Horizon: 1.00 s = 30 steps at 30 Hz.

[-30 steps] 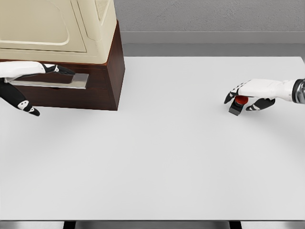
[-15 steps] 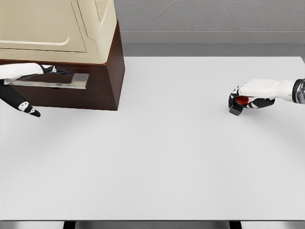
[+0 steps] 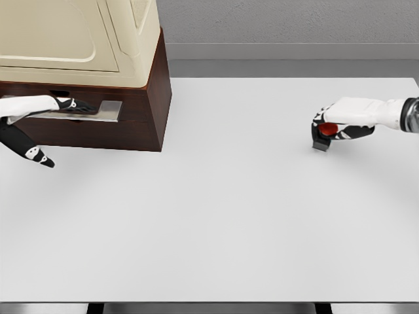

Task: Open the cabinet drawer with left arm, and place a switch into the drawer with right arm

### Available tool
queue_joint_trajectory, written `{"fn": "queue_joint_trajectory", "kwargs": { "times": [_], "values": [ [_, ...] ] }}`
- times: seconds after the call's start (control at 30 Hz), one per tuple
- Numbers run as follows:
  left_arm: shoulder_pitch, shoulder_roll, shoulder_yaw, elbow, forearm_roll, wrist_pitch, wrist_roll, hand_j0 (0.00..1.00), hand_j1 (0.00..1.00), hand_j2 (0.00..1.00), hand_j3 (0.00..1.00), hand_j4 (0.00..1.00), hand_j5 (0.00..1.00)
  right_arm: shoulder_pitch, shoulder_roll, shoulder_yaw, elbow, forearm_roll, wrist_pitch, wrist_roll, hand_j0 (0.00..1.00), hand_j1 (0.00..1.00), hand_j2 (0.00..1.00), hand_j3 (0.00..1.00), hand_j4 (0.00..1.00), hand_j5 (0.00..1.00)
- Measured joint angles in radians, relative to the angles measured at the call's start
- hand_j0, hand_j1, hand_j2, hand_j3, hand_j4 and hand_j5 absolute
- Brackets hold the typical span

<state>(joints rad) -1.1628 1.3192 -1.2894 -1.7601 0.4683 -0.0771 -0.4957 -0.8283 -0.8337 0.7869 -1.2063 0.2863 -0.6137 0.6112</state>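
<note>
Fingers [image 3: 322,118] of my right hand [image 3: 342,122] are curled around the switch [image 3: 324,136], a small dark block with a red button, and I am gripping it from above at the right side of the white table [image 3: 229,216]. The switch tilts a little, its lower corner at or just above the tabletop; I cannot tell which. My left hand [image 3: 39,111] reaches in from the left edge, its upper fingers lying on the metal handle [image 3: 98,111] of the drawer [image 3: 85,127] in the dark brown base of the cabinet [image 3: 85,39], while the thumb hangs below, apart from the front. I cannot tell whether those fingers truly clasp the handle. The drawer front sits flush with the base. Switch and cabinet are well apart.
</note>
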Motion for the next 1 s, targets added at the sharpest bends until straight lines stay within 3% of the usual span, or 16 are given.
{"fn": "queue_joint_trajectory", "kwargs": {
  "times": [0.57,1.0],
  "values": [
    [0.041,0.024,0.010,-0.011,0.072,-0.003,-0.010,1.00,1.00,1.00,1.00,1.00,1.00,-0.044,-0.029,0.027,-0.265,-0.004,0.000,0.000,0.48,0.48,0.48,0.48,0.48,0.48],
    [0.054,0.064,0.023,-0.021,0.168,-0.003,-0.112,1.00,1.00,1.00,1.00,1.00,1.00,-0.115,0.034,0.080,-0.305,-0.025,0.000,0.000,0.48,0.48,0.48,0.48,0.48,0.48]
  ]
}}
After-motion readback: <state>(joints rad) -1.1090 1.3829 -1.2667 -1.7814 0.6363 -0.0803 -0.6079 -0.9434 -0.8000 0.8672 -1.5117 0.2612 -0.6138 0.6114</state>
